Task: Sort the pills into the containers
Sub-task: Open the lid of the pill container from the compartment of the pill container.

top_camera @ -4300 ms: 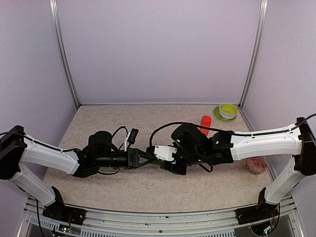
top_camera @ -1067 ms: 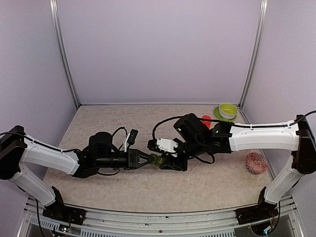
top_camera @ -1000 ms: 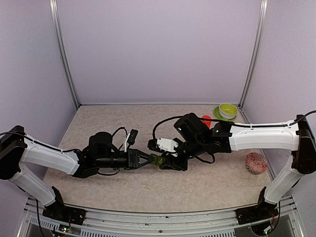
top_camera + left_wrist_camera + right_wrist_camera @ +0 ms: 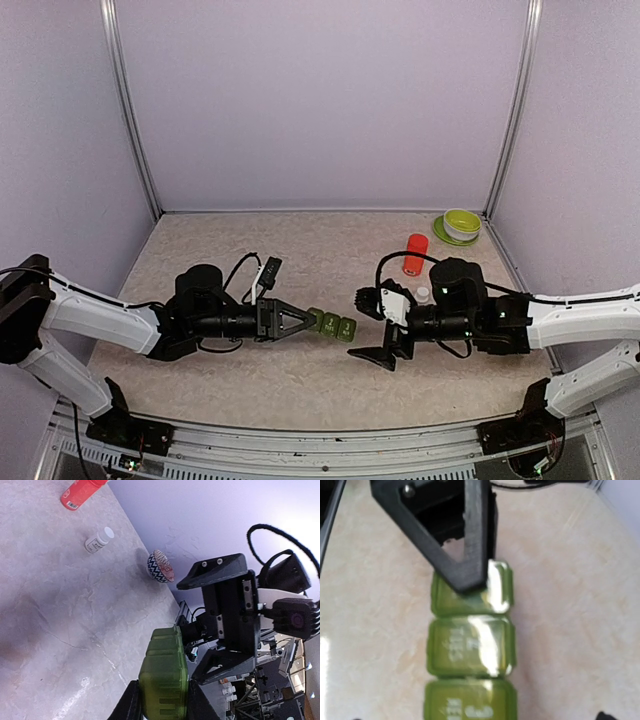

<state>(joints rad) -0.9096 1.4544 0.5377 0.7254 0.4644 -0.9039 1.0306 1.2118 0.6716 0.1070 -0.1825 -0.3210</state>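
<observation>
I find my left gripper point(image 4: 303, 320) clamped on one end of the containers point(image 4: 336, 326); my right gripper point(image 4: 372, 327) stands wide, just beside them, apart.

Looks like a robotics lab, inside a small test cell. Boxed in left, right and far by plain lilac walls point(image 4: 320, 100), with metal posts point(image 4: 130, 110) in the far corners. Floored with a marbled beige table point(image 4: 300, 235), edged near by a metal rail point(image 4: 320, 438). Fitted with a left arm point(image 4: 100, 320) and a right arm point(image 4: 590, 305), both white and black, with loose cables point(image 4: 240, 265). Dressed with staged props only: a red bottle point(image 4: 415, 253) and green bowls point(image 4: 460, 224) far right, a vial point(image 4: 98, 539), a patterned bowl point(image 4: 160, 566).
</observation>
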